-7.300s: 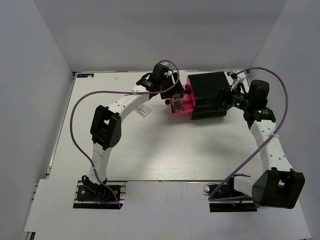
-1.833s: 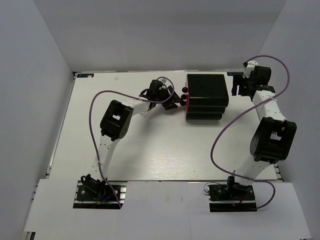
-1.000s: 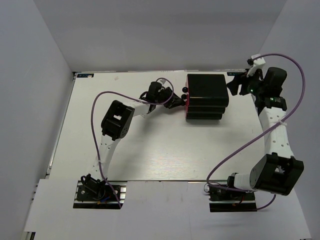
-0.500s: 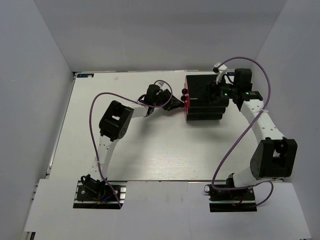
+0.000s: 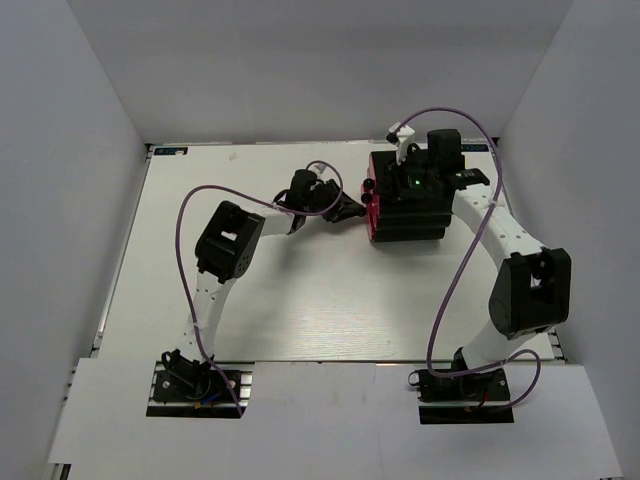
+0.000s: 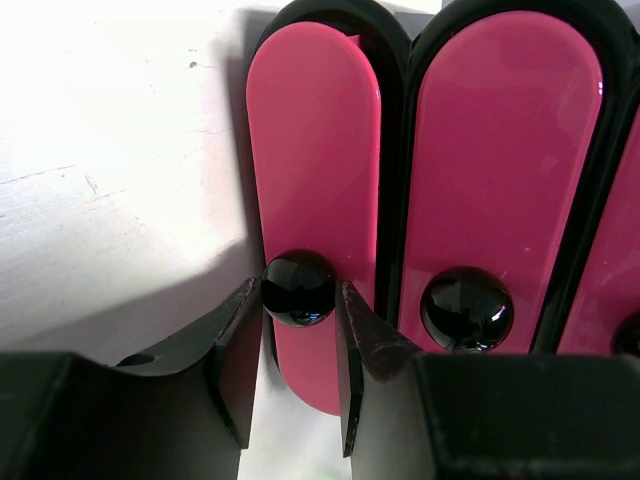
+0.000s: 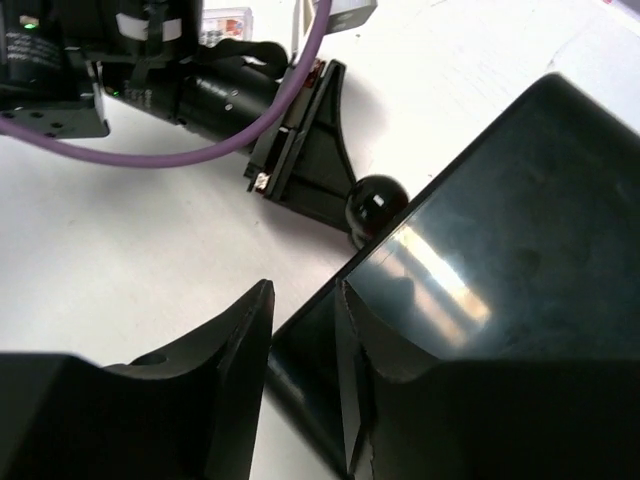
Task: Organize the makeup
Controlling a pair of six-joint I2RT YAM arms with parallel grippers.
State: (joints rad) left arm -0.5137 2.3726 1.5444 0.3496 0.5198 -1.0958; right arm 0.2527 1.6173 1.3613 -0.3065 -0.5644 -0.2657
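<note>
The black box (image 5: 412, 205) with pink drawer fronts (image 6: 315, 150) stands at the back middle, all drawers pushed in. My left gripper (image 5: 357, 208) is shut on the black round knob (image 6: 299, 288) of the end drawer, one finger on each side of it. My right gripper (image 5: 392, 182) hovers over the box's glossy top (image 7: 500, 230) at its left edge, jaws a little apart with nothing between them. A small pink-and-white palette (image 7: 226, 18) lies beside the left arm, mostly hidden. No other makeup shows.
Two more drawer knobs (image 5: 366, 186) show on the box's left face; both also show in the left wrist view (image 6: 466, 308). Purple cables loop over both arms. White walls close the table at the back and sides.
The pink drawer that stood open 7 s ago is shut. My right arm has swung from the box's right side to over its top. My left gripper stays at the knobs.
</note>
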